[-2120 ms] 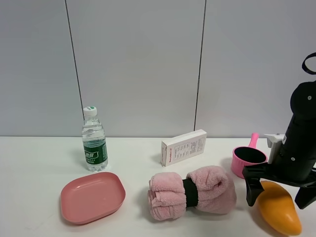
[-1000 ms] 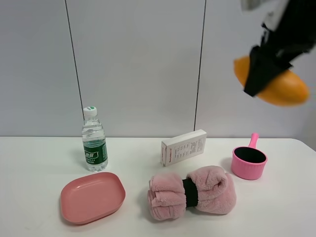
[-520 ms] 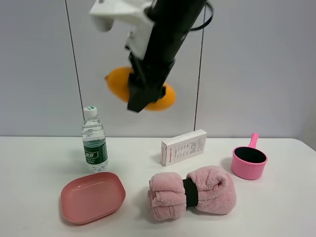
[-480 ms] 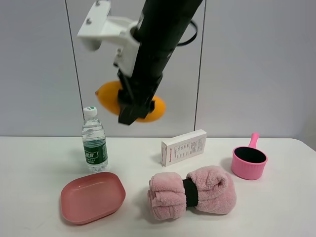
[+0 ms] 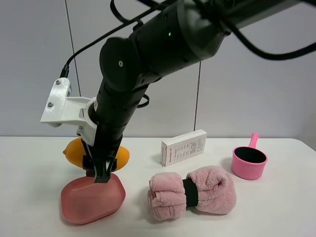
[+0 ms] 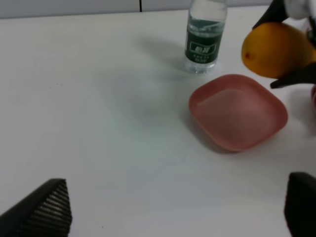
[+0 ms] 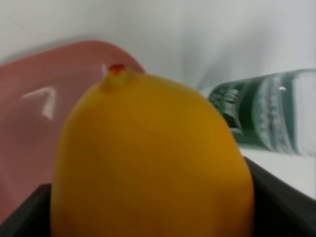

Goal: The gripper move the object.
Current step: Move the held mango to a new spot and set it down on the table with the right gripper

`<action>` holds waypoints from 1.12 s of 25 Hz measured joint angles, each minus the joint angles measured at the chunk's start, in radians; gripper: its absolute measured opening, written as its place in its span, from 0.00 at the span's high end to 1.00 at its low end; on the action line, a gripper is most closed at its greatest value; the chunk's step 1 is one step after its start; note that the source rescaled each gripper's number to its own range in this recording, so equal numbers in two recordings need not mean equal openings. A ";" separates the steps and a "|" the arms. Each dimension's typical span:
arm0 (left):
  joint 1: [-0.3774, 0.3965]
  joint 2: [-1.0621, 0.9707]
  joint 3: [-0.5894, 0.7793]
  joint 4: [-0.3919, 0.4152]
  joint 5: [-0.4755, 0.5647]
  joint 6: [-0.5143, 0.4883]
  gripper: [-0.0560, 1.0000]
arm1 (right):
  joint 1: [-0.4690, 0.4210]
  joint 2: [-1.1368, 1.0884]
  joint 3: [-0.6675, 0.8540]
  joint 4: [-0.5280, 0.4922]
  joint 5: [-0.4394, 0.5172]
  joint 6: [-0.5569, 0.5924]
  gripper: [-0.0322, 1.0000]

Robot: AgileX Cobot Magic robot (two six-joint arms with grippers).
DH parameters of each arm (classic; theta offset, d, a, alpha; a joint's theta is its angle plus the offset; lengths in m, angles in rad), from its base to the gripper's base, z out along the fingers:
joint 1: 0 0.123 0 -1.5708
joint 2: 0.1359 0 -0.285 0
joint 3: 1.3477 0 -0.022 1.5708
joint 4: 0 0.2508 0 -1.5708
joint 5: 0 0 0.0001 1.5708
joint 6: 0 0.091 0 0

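Pink plate point(image 5: 84, 205) at near left. Right gripper point(image 5: 100, 173) hangs over its far rim, fingers pinching the mango point(image 5: 74, 152), held just above the plate. Left gripper point(image 6: 170, 210): fingers spread wide, empty. Pink towel roll point(image 5: 212, 190) near centre. Farther back: pot point(image 5: 249, 162) right, box point(image 5: 183, 146) centre, water bottle point(image 6: 202, 39) left.

The pink plastic plate point(image 5: 74, 207) lies front left, the clear water bottle point(image 6: 203, 39) behind it. The right gripper point(image 5: 98, 170) holds the orange-yellow mango point(image 5: 72, 150) over the plate's back edge. The fluffy pink towel roll point(image 5: 212, 190) lies before the white cardboard box point(image 5: 183, 146); the small pink pot point(image 5: 248, 163) sits far right.
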 joint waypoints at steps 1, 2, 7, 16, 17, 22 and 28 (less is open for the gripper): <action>0.000 0.000 0.000 0.000 0.000 0.000 0.00 | 0.001 0.012 0.000 0.003 -0.018 0.000 0.96; 0.000 0.000 0.000 0.000 0.000 0.000 0.00 | 0.002 0.027 0.000 0.014 -0.043 0.000 0.96; 0.000 0.000 0.000 0.000 0.000 0.000 0.00 | 0.003 0.084 0.000 0.077 -0.140 0.000 0.96; 0.000 0.000 0.000 0.000 0.000 0.000 0.00 | 0.003 0.139 0.000 0.091 -0.163 0.000 0.96; 0.000 0.000 0.000 0.000 0.000 0.000 0.00 | 0.003 0.141 0.000 0.091 -0.163 0.000 0.96; 0.000 0.000 0.000 0.000 0.000 0.000 0.00 | 0.003 0.142 0.000 0.104 -0.171 0.000 0.96; 0.000 0.000 0.000 0.000 0.000 0.000 0.00 | 0.003 0.142 0.000 0.105 -0.170 0.000 0.93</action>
